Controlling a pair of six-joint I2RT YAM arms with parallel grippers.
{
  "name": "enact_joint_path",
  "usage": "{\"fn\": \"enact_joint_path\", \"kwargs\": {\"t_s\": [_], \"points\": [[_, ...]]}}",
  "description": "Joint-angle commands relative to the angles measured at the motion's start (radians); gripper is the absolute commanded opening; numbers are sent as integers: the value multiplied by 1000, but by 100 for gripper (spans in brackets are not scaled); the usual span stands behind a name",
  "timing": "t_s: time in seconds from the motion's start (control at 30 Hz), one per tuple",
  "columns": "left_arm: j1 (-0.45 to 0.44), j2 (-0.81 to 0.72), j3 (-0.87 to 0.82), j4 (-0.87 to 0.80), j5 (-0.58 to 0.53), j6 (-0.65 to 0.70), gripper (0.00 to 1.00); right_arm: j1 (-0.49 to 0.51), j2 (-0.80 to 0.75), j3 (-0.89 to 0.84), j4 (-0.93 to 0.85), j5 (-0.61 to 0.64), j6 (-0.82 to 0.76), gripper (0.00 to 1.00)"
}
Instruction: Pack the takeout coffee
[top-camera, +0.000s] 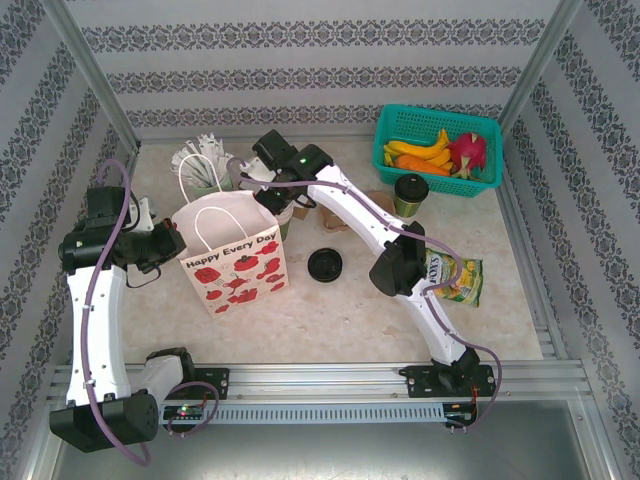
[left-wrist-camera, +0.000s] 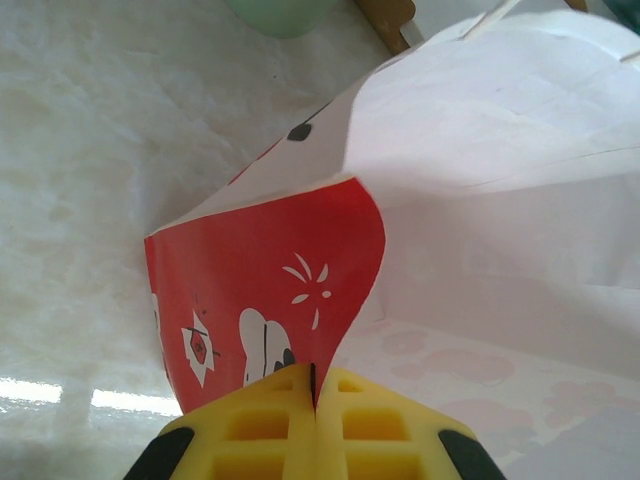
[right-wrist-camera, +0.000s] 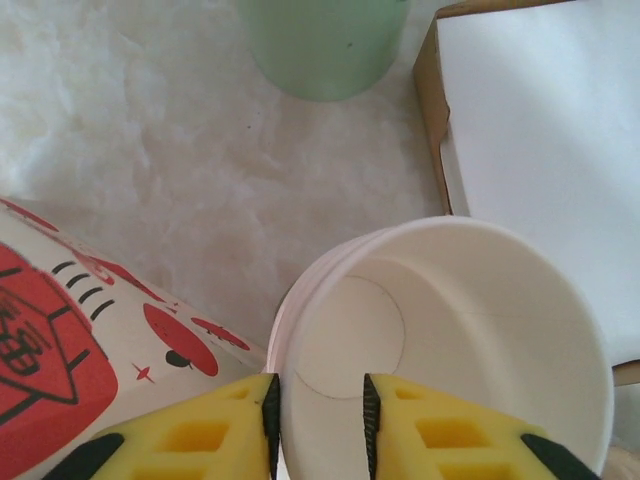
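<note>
Marbled tabletop (top-camera: 350, 310) under us, patterned wallpaper on three sides, and we go straight to the paper bag (top-camera: 232, 265), the white one printed with red cartoon drawings, standing left of centre. At its left edge sits the left gripper (left-wrist-camera: 313, 400), and from the wrist camera we see its yellow fingers (left-wrist-camera: 250, 430) pressed fully together with the red-printed lip of the bag pinched between them, pulling that side wall outward. Over to the right gripper (right-wrist-camera: 318, 410), up behind the bag's far right corner: its jaws stand a modest way apart and straddle the rim of an open cup (right-wrist-camera: 450, 330), cream inside and lidless, one finger outside the wall and one down inside. We see a clear gap beside the inner finger, so it looks like a loose straddle rather than a clamp, though from this angle we can't be certain. That cup sits just beside the bag, with the pale green cup (right-wrist-camera: 320, 40) beyond it and a cardboard piece (right-wrist-camera: 430, 100) to its right. On the table, right of the bag, a loose black lid (top-camera: 325, 265) lies flat. Farther back, a lidded cup (top-camera: 410, 192) stands upright just in front of the teal basket (top-camera: 425, 118), well apart from both grippers.
</note>
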Motion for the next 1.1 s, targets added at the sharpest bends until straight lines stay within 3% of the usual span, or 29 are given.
{"fn": "enact_joint_path", "kwargs": {"t_s": [0.0,0.5,0.63,0.7,0.8,0.87,1.07], "points": [[5,-1,-5,6,18,35,4,-1,-58,28,39,-35,18,34],[4,7,-6,-3,9,51,4,-18,-131,-47,92,-70,96,41],[2,5,-8,-14,46,53,4,-44,-198,-93,98,2,212,58],[-2,0,-10,-24,73,50,4,-66,-279,-205,134,54,290,64],[-14,-13,-17,-37,99,30,4,-100,-466,-512,257,129,424,71],[-20,-26,-27,-39,109,14,4,-124,-601,-732,330,145,511,96],[-44,-41,-67,-12,175,-41,4,-162,-857,-1247,451,-33,629,98]]}}
